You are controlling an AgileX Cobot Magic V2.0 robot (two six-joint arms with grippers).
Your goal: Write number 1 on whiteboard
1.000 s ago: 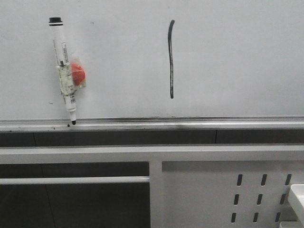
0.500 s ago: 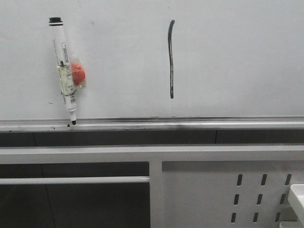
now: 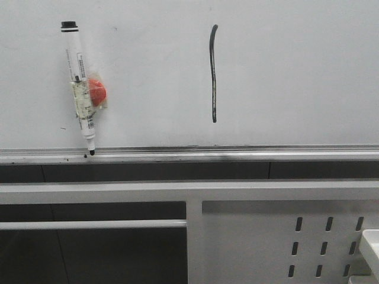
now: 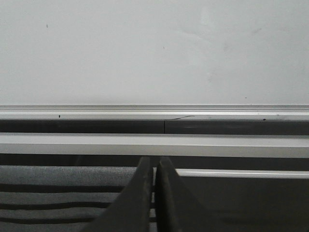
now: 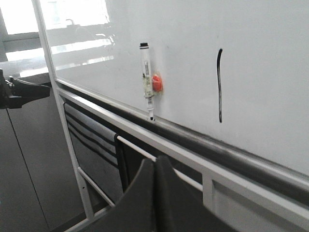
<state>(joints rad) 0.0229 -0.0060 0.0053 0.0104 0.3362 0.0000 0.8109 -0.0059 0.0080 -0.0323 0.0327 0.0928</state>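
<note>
The whiteboard (image 3: 296,71) fills the upper part of the front view, with a silver ledge (image 3: 237,155) along its lower edge. The number 1 (image 3: 213,74) is a thin black, nearly vertical stroke, curved at its top; it also shows as number 1 (image 5: 219,84) in the right wrist view. A black-capped white marker (image 3: 80,89) hangs upright against the board to the left of it, its tip on the ledge. My left gripper (image 4: 154,160) is shut and empty, below the ledge (image 4: 154,112). My right gripper (image 5: 155,162) is shut and empty, back from the board. Neither gripper appears in the front view.
A red round holder (image 3: 97,92) is taped to the marker. Below the ledge runs a white metal frame (image 3: 266,236) with slotted holes and a horizontal bar (image 3: 89,224). A white object (image 3: 371,248) pokes in at the lower right. A dark arm part (image 5: 21,92) shows left of the board's side frame.
</note>
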